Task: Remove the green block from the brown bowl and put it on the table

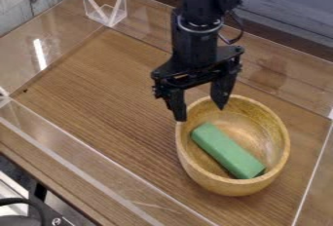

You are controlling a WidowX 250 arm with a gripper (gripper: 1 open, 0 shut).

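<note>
Overhead, a wide-open pincer (202,97) hangs angled, apparently turned to straddle the green block (228,152), which lies below it in the picture, inside the brown bowl (186,152).

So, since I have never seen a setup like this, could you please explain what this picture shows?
There is one camera, looking down at an angle onto a wooden table. The dark machine reaching in from the top is a single robot arm; its end is a gripper, two fingers spread open near the bowl's far rim. On the table sits a round light-brown bowl, with a flat green block lying inside it. The gripper holds nothing.
</note>
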